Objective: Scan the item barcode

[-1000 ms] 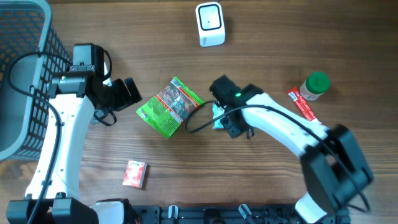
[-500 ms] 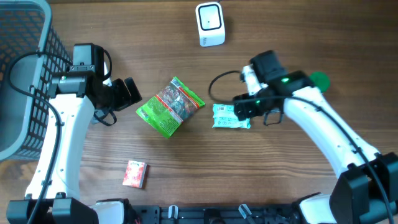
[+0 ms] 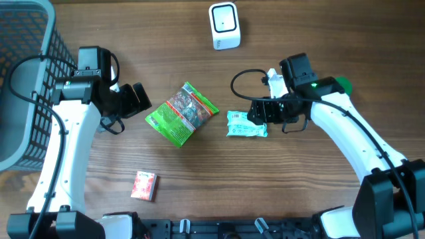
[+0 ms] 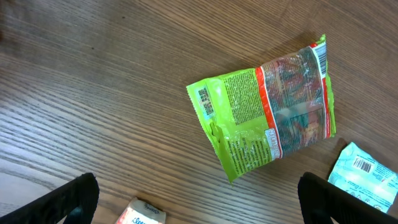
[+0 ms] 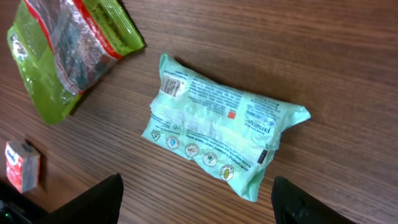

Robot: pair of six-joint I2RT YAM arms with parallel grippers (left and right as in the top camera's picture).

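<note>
As L+R jaws stand open | mint-green pkt lies flat; barcode up

On the table, the packet is lying just right of the pouch, the scanner is standing behind both, the carton is lying front-left, and the basket is sitting at the far left.

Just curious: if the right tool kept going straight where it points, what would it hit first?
Most likely the pale green packet, lying dead ahead of the right tool; how far is unclear.
</note>
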